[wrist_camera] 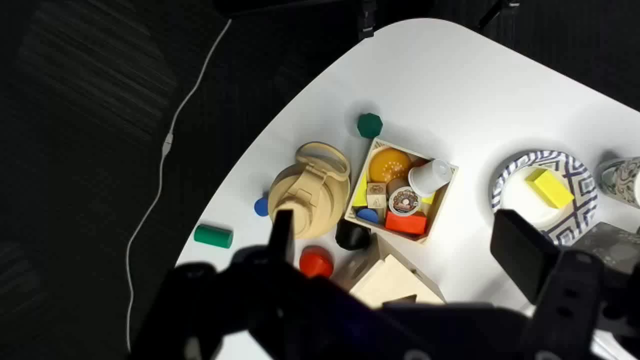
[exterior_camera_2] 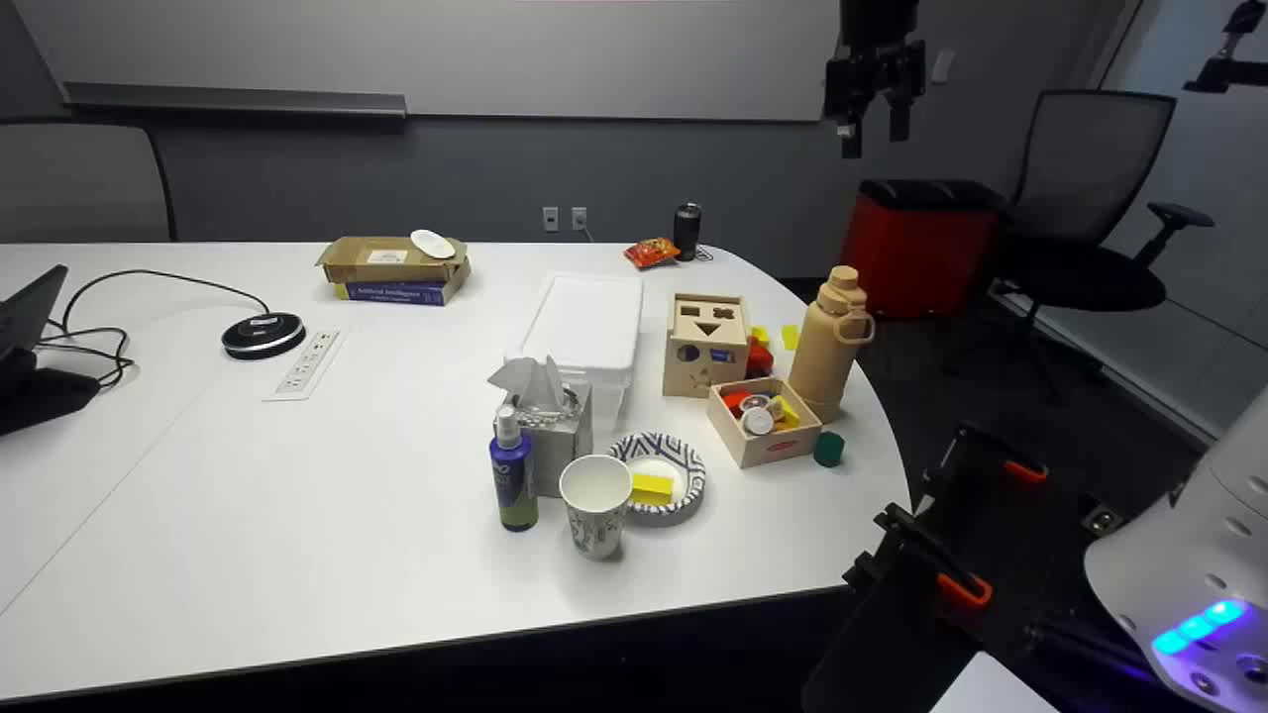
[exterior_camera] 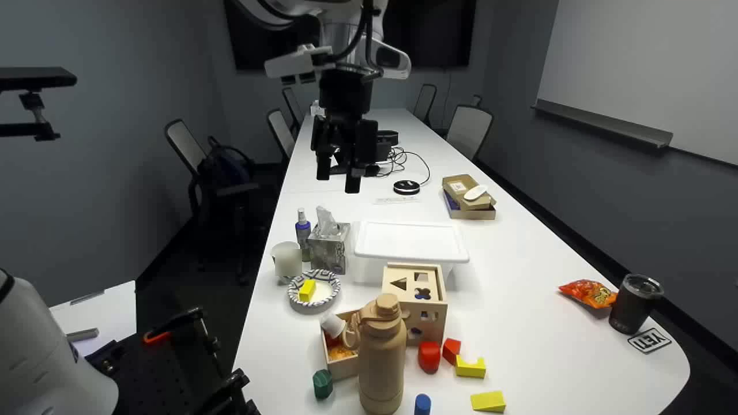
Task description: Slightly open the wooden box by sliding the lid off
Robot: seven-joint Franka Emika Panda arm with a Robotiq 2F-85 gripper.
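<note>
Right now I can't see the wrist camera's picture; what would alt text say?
An open, empty black pincer partly hides the wooden box near the bottom edge. On the white table stand a tan bottle, a filled wooden tray and a bowl holding a yellow block.

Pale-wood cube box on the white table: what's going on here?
The job is to slide the flat pale-wood lid with shaped cut-outs slightly off the pale-wood cube box. At this moment nothing is being handled: the robot's black claw hangs open and empty, high up and apart from everything on the white table. The lid covers the box top; whether it's fully seated, I can't tell. A tall tan bottle stands near the box.
</note>
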